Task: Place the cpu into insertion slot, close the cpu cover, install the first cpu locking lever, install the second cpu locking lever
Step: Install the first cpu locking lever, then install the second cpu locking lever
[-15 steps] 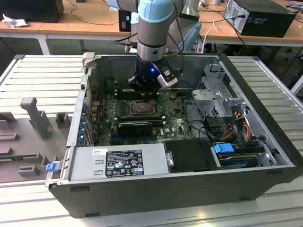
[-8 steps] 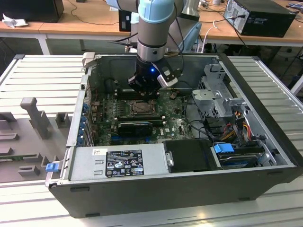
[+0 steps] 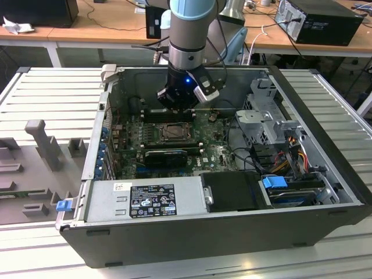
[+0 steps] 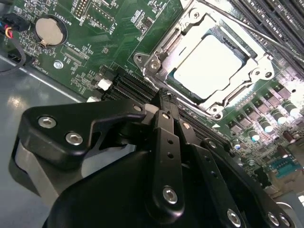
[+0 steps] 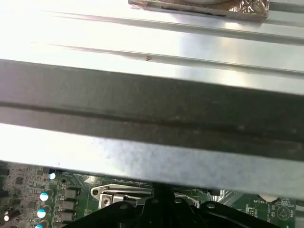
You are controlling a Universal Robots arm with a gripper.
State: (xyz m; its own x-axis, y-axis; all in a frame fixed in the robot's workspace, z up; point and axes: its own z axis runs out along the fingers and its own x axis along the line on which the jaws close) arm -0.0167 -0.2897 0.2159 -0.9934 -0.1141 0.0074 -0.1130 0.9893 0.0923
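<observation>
- The cpu (image 4: pixel 208 67) sits flat in the insertion slot (image 4: pixel 167 81) on the green motherboard (image 4: pixel 95 47), its pale metal top showing through the window of the cpu cover (image 4: pixel 159 57), which lies down over the slot.
- In the second wrist view the gripper (image 4: pixel 164 102) hangs just beside the slot, off the side that faces one bank of black memory slots (image 4: pixel 130 88); its black fingers (image 4: pixel 167 142) are pressed together with no gap and nothing between them.
- A thin metal locking lever (image 4: pixel 251 29) runs along the slot's edge on the side of the long memory slots (image 4: pixel 280 19).
- A round coin battery (image 4: pixel 49 31) lies on the motherboard, well apart from the slot.
- In the exterior view the arm reaches down into the open computer case (image 3: pixel 325 145), which rests on the ribbed bench (image 3: pixel 46 93); the gripper (image 3: pixel 177 107) hovers above the slot (image 3: pixel 174 132), at its far edge.
- The power supply (image 3: pixel 145 200) fills the case's near side, well apart from the slot.
</observation>
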